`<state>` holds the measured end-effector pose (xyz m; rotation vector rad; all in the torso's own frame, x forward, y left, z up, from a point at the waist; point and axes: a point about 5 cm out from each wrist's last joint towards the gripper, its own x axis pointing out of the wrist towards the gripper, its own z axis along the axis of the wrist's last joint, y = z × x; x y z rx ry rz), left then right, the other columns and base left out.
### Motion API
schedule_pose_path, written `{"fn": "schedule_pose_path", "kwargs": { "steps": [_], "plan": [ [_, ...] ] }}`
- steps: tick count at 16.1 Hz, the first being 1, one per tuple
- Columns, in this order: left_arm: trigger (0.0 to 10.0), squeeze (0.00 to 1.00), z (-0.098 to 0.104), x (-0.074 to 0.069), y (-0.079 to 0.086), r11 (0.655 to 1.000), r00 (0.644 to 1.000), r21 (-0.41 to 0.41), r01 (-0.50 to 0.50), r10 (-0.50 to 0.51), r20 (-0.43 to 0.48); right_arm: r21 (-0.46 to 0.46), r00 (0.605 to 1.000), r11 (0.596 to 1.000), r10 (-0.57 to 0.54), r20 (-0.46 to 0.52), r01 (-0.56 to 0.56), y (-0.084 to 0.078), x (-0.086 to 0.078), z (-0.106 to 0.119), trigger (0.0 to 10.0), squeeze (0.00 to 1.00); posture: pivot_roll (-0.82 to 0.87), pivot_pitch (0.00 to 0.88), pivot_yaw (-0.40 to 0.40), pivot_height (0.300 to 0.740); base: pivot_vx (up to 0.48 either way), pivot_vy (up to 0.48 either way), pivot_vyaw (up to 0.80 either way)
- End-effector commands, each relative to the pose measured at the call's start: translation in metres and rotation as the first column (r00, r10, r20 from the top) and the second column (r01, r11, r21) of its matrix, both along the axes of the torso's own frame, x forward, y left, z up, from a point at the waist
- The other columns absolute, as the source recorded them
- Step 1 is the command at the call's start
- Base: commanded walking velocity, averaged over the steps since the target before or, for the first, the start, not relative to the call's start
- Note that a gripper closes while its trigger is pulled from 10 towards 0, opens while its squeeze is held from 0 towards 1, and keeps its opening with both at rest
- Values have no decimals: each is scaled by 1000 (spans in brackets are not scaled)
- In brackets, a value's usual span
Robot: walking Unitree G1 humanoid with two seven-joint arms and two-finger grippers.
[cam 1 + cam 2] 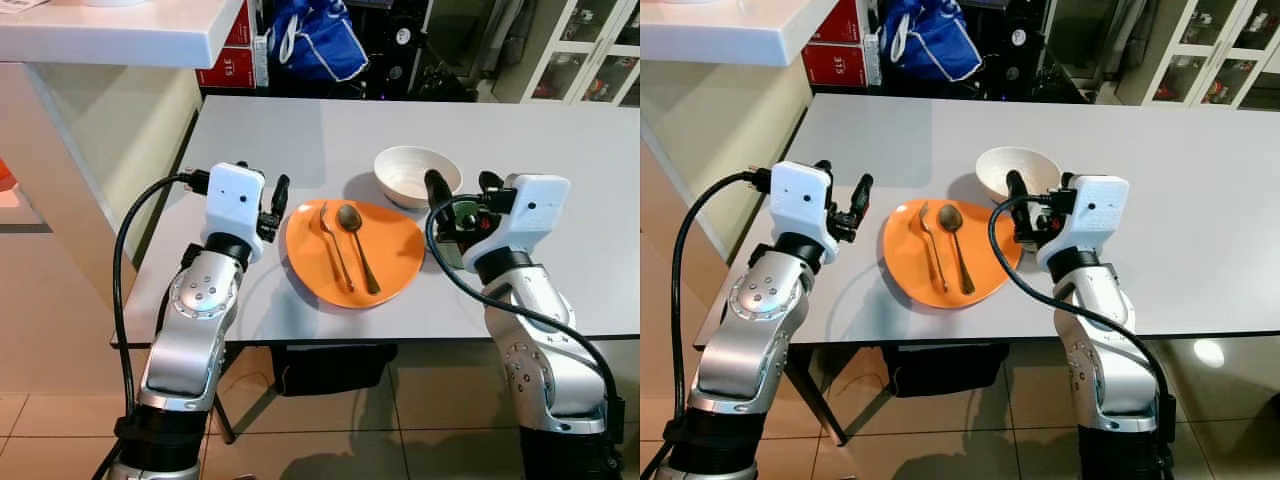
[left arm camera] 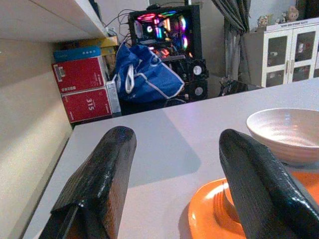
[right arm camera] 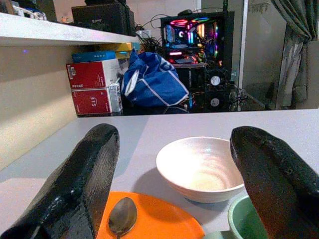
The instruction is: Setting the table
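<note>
An orange plate (image 1: 398, 250) lies near the front of the grey table (image 1: 280, 130). A fork (image 1: 334, 245) and a spoon (image 1: 357, 248) rest side by side on it. Just behind the plate stands a white bowl (image 1: 415, 175), empty. My left gripper (image 1: 275, 205) hovers open at the plate's left rim with nothing between its fingers. My right gripper (image 1: 463, 190) is open at the plate's right side, and a green cup (image 3: 246, 221) stands on the table below it.
A white counter (image 1: 120, 30) runs along the table's left side. Beyond the far edge are a blue bag (image 1: 315, 40), red boxes (image 1: 230, 65), a lit computer case (image 3: 192, 35) and a white cabinet (image 1: 590, 50). The table's far right is bare.
</note>
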<state>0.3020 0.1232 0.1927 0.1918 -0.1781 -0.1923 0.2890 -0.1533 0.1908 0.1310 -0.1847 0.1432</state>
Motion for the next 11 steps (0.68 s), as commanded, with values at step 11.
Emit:
{"fn": "schedule_pose_path", "kwargs": {
  "steps": [11],
  "plan": [
    [10000, 0, 3, 0, -4, 999, 999, 3, 32, -32, 26, 0, 1000, 1000, -1, -6, 1, 0, 0, -3, 10000, 0, -22, 0, -26, 740, 0, 0, 0]
  ]
}}
